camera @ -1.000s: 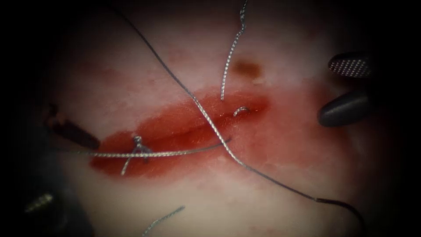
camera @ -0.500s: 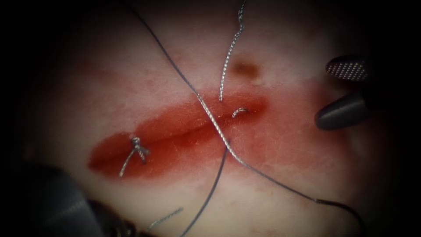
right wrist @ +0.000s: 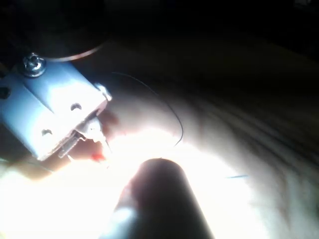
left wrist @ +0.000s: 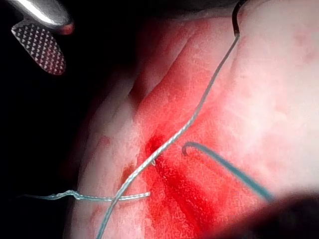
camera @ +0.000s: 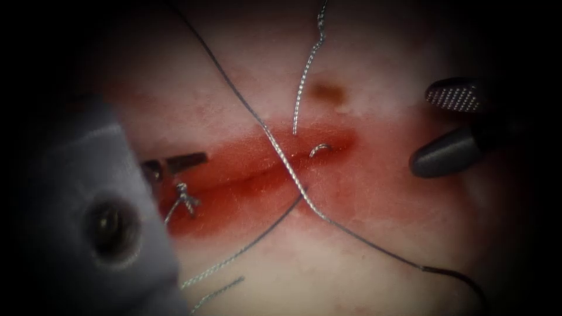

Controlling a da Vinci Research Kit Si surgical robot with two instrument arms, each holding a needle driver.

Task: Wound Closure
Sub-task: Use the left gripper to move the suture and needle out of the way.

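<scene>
Over the tissue (camera: pixel 351 246) (I'm taking the endoscope's angle first), the cut (camera: pixel 246 175) runs across a patch of red fluid (camera: pixel 374 187), with a tied knot (camera: pixel 185 196) near its left end. The left tool (camera: pixel 175 164) has its tip just above that knot, and its bulky grey housing covers the tissue's left edge; whether it grips anything I cannot tell. The right tool (camera: pixel 419 130) hangs well to the right of the cut with its jaws apart and nothing between them, and bare pale tissue lies open between it and the wound. The thread (camera: pixel 281 158) crosses the cut on a diagonal. Towards the lower right it runs into a darker, thicker curved piece (camera: pixel 453 274), which looks like the needle's tail end lying loose on the tissue, held by neither tool. A cut end of thread (camera: pixel 304 82) trails up from the cut's upper lip, and beside it a small curved glint (camera: pixel 321 147) pokes from the tissue (needle or thread, I can't say). The left wrist view adds the ribbed face of one right-tool jaw, standing clear of the tissue, and the thread passing over a second strand. The right wrist view, glaring, gives the left tool's housing from its far side, its tip down by the red.
</scene>
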